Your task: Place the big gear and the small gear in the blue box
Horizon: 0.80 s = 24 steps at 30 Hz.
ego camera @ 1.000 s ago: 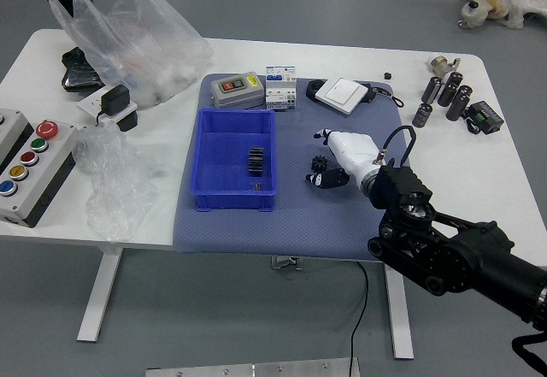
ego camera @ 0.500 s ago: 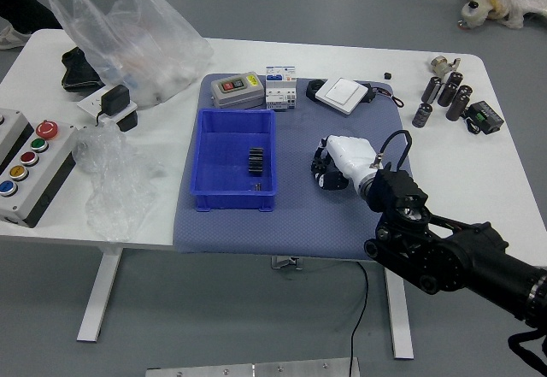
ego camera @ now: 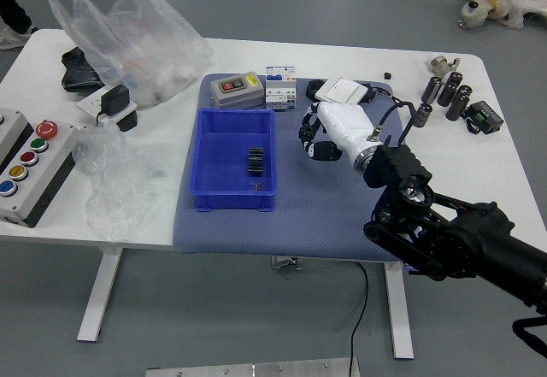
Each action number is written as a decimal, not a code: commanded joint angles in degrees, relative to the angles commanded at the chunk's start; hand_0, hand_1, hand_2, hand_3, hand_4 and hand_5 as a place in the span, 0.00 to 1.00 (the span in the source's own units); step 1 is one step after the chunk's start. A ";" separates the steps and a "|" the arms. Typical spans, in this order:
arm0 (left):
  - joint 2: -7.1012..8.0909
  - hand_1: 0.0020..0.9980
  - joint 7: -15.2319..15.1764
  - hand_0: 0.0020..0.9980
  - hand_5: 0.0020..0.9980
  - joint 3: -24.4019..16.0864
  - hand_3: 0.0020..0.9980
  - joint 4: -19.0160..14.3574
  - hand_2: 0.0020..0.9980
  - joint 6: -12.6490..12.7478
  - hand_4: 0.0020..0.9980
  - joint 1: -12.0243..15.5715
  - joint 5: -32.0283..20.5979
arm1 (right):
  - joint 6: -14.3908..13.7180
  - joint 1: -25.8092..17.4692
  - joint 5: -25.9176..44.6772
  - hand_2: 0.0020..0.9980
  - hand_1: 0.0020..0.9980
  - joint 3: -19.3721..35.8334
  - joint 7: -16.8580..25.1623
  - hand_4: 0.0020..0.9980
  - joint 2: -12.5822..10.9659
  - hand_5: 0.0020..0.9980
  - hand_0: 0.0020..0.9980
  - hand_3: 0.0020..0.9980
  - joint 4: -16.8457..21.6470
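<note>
Gripping the small gear, mostly hidden by curled fingers, with the right robot hand over the blue mat, right of the blue box. Noting the big gear inside the box, near its right wall.

The robot's right hand is gripping a small dark gear over the blue-gray mat, near the white square-topped device; a black ridged gear is lying inside the blue box; a person's shoe is showing beyond the white table, at the far left.
</note>
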 joint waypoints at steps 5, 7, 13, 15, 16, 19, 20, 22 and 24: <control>0.07 0.52 0.06 0.62 0.27 0.04 0.66 0.00 0.52 -0.01 0.70 0.06 0.08 | -3.11 2.12 0.43 0.49 0.52 -3.33 2.13 0.44 1.65 0.00 0.44 0.45 3.96; 0.11 0.52 0.07 0.62 0.27 0.05 0.66 0.00 0.52 -0.01 0.70 0.02 0.13 | -3.97 2.78 0.78 0.49 0.52 -4.82 2.93 0.44 2.29 0.00 0.44 0.45 4.60; 0.20 0.52 0.15 0.62 0.27 0.02 0.66 0.00 0.52 -0.01 0.70 0.01 0.21 | -2.85 3.39 1.64 0.60 0.60 -8.20 2.74 0.42 3.49 0.00 0.51 0.47 3.47; 0.21 0.52 0.19 0.62 0.27 -0.02 0.66 0.00 0.52 -0.01 0.70 0.07 0.24 | -2.01 3.34 1.72 0.60 0.60 -8.59 2.37 0.42 3.60 0.00 0.51 0.47 3.18; 0.22 0.52 0.22 0.62 0.27 -0.06 0.66 0.00 0.52 -0.01 0.70 0.10 0.28 | -1.52 3.31 1.71 0.74 0.73 -8.75 2.14 0.47 3.66 0.02 0.63 0.61 3.04; 0.26 0.52 0.25 0.62 0.27 -0.15 0.66 0.00 0.52 -0.01 0.70 0.13 0.39 | -0.38 3.18 1.65 0.74 0.73 -8.85 1.60 0.47 3.78 0.02 0.63 0.61 2.70; 0.28 0.52 0.23 0.62 0.27 -0.15 0.66 0.00 0.52 -0.01 0.70 0.12 0.38 | -0.06 3.15 1.64 0.74 0.73 -8.83 1.43 0.47 3.79 0.02 0.63 0.61 2.61; 0.30 0.52 0.19 0.62 0.27 -0.13 0.66 0.00 0.52 -0.01 0.70 0.10 0.37 | 0.53 3.08 1.65 0.85 0.81 -8.82 1.11 0.42 3.81 0.27 0.72 0.72 2.43; 0.30 0.52 0.17 0.62 0.27 -0.11 0.66 0.00 0.52 0.00 0.70 0.07 0.33 | 1.13 3.03 1.58 0.85 0.81 -8.79 0.73 0.42 3.83 0.27 0.72 0.72 2.29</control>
